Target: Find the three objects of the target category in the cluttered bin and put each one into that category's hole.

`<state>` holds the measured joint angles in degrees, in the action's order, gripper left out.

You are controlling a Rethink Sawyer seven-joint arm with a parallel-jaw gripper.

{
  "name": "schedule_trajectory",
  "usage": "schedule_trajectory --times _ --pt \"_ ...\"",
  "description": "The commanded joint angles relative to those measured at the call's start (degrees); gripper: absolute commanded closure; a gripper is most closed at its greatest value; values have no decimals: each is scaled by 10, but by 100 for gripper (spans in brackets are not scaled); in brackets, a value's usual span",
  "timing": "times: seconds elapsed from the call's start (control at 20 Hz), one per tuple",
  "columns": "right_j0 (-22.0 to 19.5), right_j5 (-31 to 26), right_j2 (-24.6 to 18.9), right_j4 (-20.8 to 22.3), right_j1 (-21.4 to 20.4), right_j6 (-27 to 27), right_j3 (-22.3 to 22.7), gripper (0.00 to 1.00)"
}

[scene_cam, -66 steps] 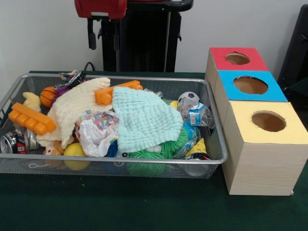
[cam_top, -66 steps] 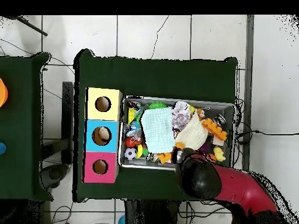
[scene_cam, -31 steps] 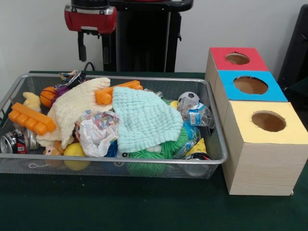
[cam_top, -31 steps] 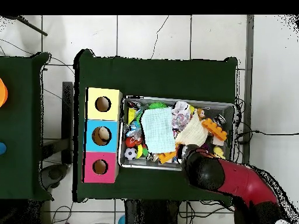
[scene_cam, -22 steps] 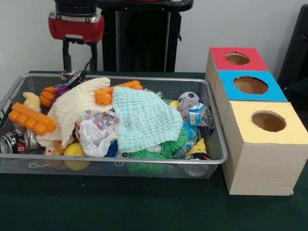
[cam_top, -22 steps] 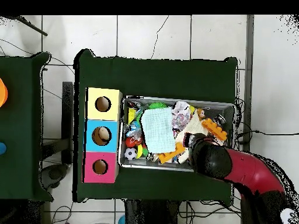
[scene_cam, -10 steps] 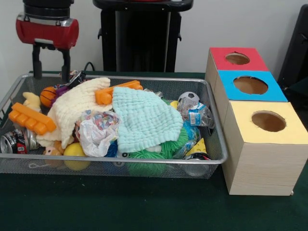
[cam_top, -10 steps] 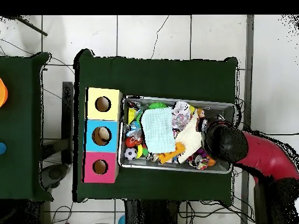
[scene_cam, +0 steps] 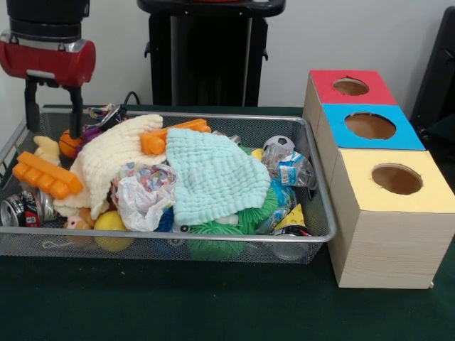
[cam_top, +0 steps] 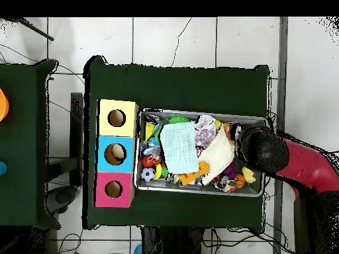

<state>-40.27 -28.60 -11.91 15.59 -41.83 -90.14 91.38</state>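
Green cloth covered the table (scene_cam: 213, 312), where a wire bin (scene_cam: 316, 213) sat beside three boxes: red (scene_cam: 350, 87), blue (scene_cam: 370, 126) and yellow (scene_cam: 397, 179), each with a round hole on top. Over the bin's left end hung the gripper (scene_cam: 52, 121), fingers apart and empty, above an orange ball (scene_cam: 68, 142) and a yellow toy (scene_cam: 47, 149). A mint cloth (scene_cam: 213, 177) and cream cloth (scene_cam: 106, 160) covered the clutter. A soccer ball (scene_cam: 279, 145) lay near the boxes.
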Motion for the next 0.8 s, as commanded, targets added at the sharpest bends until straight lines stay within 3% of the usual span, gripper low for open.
schedule_trajectory --times 0.05,0.6,0.8 --pt "8 42 9 55 69 -24 -12 0" --pt "28 61 23 43 83 -44 -16 0" --pt "34 35 20 33 73 -40 -25 0"
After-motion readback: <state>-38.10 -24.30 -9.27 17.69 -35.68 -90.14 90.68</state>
